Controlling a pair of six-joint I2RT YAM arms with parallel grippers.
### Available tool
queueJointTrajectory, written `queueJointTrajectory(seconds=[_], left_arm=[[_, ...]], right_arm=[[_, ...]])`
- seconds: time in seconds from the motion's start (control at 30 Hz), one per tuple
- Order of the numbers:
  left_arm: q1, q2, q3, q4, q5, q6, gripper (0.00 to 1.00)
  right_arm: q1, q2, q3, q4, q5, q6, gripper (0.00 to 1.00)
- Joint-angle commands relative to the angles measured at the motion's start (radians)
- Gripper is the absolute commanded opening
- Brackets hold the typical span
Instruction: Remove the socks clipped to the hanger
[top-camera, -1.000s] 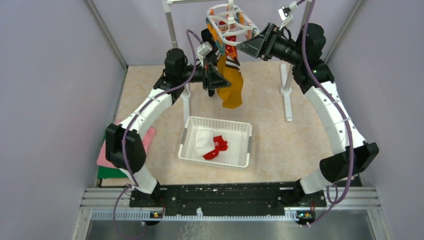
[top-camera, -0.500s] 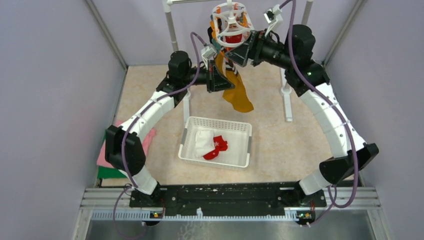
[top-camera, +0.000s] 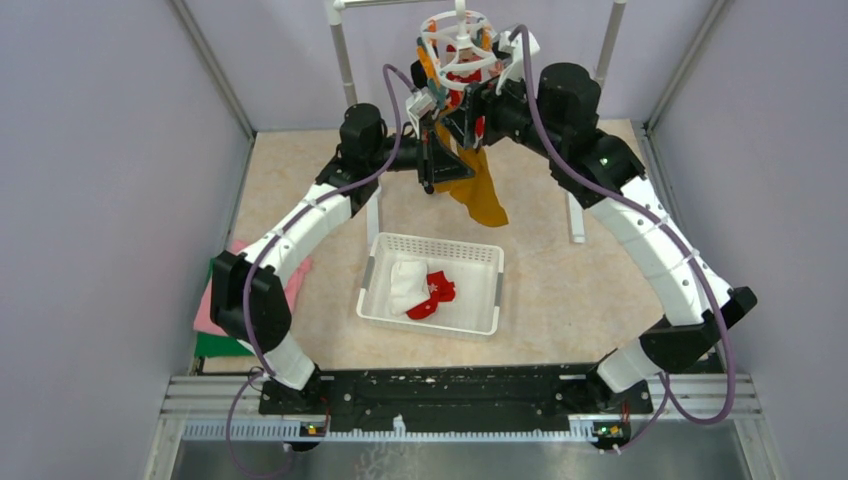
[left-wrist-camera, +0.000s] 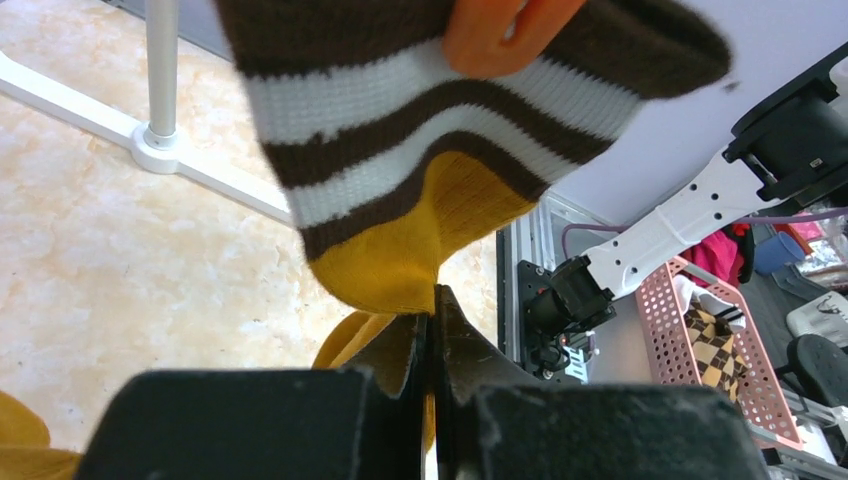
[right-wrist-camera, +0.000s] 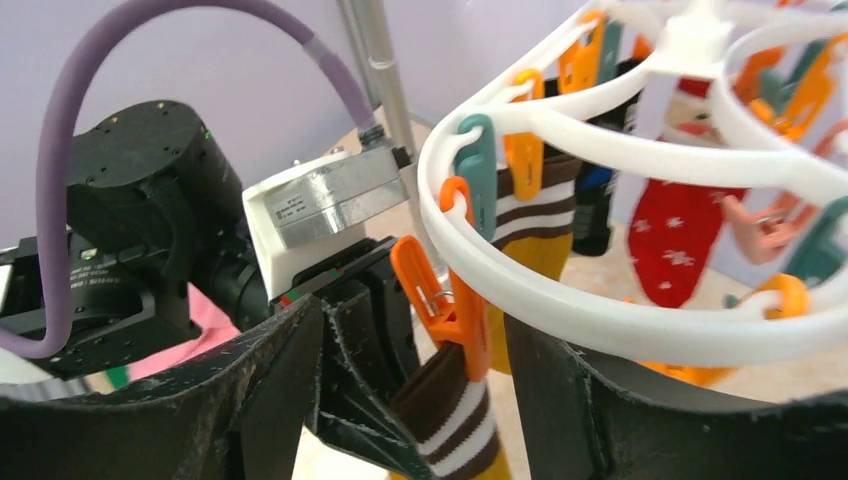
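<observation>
The white ring hanger (top-camera: 458, 40) hangs from the rack at the back; it also shows in the right wrist view (right-wrist-camera: 600, 300) with orange and teal clips. A mustard sock (top-camera: 478, 190) with a brown and white striped cuff (left-wrist-camera: 440, 130) hangs from an orange clip (right-wrist-camera: 450, 300). My left gripper (left-wrist-camera: 432, 300) is shut on the mustard part of this sock, just below the cuff. My right gripper (right-wrist-camera: 410, 380) is open, its fingers either side of the orange clip and cuff. A red snowflake sock (right-wrist-camera: 680, 235) and a dark one hang further round. A white sock (top-camera: 405, 282) and a red sock (top-camera: 432, 293) lie in the basket.
The white mesh basket (top-camera: 490, 285) stands on the table top below the hanger. The white pole rack (top-camera: 345, 60) has a foot at the right (top-camera: 574, 200). A pink and green folded cloth (top-camera: 212, 320) lies at the left. Grey walls close in both sides.
My right gripper has moved left along the hanger and now brackets the orange clip. The hanger has swung left and turned. My left gripper stays shut on the mustard sock.
</observation>
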Motion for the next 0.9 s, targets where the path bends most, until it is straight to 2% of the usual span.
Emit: queueJointTrajectory(seconds=[0.0,0.17,0.33,0.63,0.87], left_arm=[[-0.008,-0.048,-0.011,0.077,-0.005,-0.05,0.0],[-0.019,-0.045,-0.011,0.079,-0.003,-0.065,0.0],[-0.023,-0.044,-0.01,0.079,-0.003,-0.068,0.0],[-0.03,-0.048,-0.014,0.077,-0.001,-0.061,0.0],[-0.035,-0.051,-0.017,0.073,-0.003,-0.056,0.0]], right_arm=[[0.035,0.008,0.106,-0.007,0.133,-0.121,0.64],[0.078,0.023,0.121,0.023,0.211,-0.183,0.61],[0.093,0.062,0.173,-0.017,0.264,-0.208,0.59],[0.14,0.083,0.146,0.015,0.407,-0.253,0.51],[0.163,0.052,0.069,0.134,0.474,-0.253,0.33]])
